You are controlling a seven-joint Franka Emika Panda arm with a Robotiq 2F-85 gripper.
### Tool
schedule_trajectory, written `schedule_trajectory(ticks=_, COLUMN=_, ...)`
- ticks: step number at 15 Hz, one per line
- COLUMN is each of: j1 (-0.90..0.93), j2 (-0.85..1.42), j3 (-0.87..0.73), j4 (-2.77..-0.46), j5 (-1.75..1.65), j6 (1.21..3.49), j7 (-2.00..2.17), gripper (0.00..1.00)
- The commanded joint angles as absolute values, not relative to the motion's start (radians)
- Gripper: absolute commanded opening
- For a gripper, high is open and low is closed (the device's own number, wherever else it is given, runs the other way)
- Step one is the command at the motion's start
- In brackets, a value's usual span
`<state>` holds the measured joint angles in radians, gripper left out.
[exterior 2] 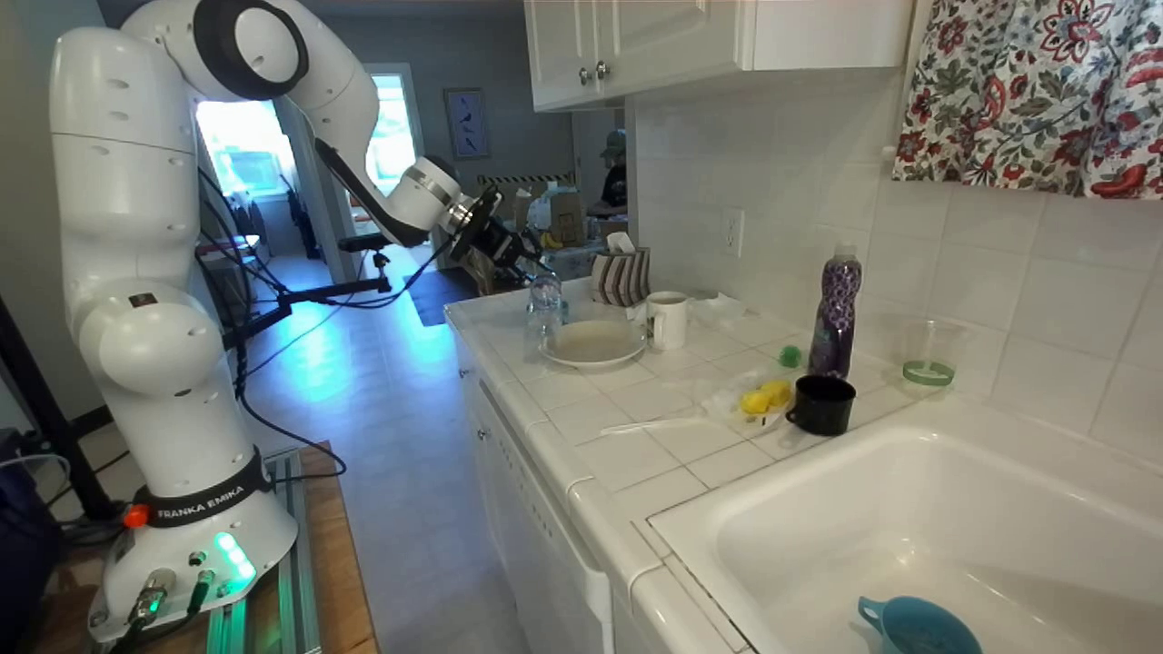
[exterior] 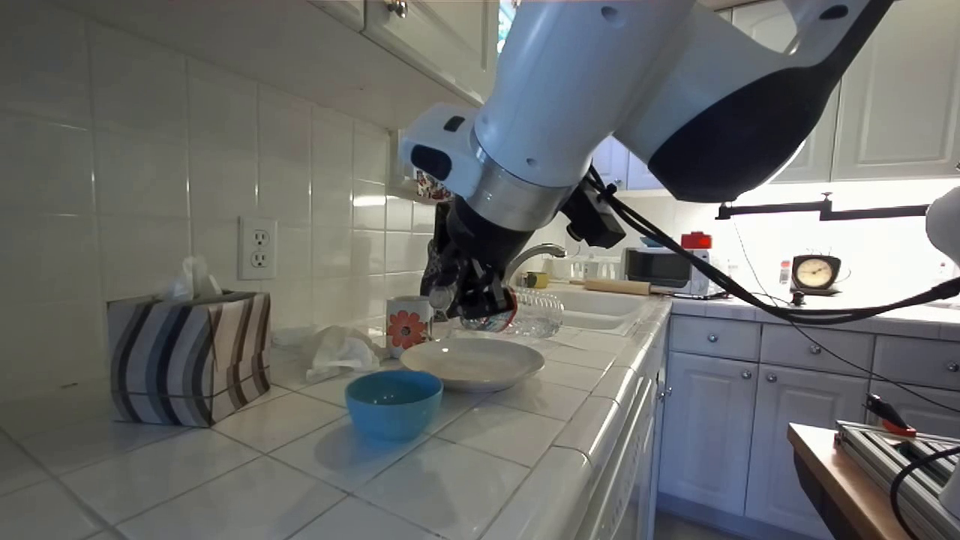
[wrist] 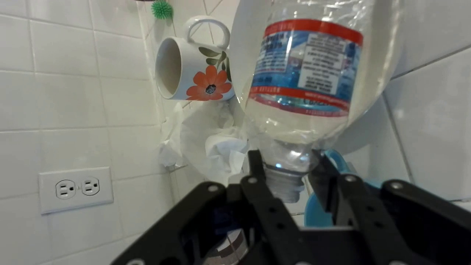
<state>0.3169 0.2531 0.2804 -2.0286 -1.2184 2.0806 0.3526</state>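
In an exterior view, can see a pale plate (exterior: 472, 360) on the tiled counter (exterior: 450, 476), with a blue cup (exterior: 394, 420) at eight o'clock from it and a flowered white mug (exterior: 409, 330) at ten; from the wrist view, can look into that mug onto a pale inner wall. Farther out at nine o'clock, can find a striped tissue box (exterior: 191, 356) with white tissue (exterior: 195, 281) sticking up from the top. Also can spot a teal cup (exterior 2: 922, 627) inside the sink (exterior 2: 818, 518) in an exterior view, plus a clear tumbler (exterior 2: 940, 341) with something green (exterior 2: 929, 372) at the base, at two o'clock from a black mug (exterior 2: 825, 409) of unreadable contents. At one o'clock from the plate, in an exterior view, can see a plastic bottle (exterior: 536, 315) turned sideways, neck toward nine, clamped by that neck between the jaws of the gripper (wrist: 287, 160). Looks see-through and glossy, ribbed toward the base, ridged at the mouth, wrapped in a blue label (wrist: 305, 70) edged in red with a white text panel.
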Motion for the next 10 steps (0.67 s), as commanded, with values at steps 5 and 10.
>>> schedule_trajectory(ticks=5, j1=0.322, j2=0.255, j3=0.290, j4=-1.971, j5=-1.158, j6=2.036, j7=0.160, gripper=0.11)
schedule_trajectory(ticks=10, j1=0.319, j2=0.259, j3=0.292, j4=-1.951, j5=-1.114, j6=2.046, j7=0.074, gripper=0.11)
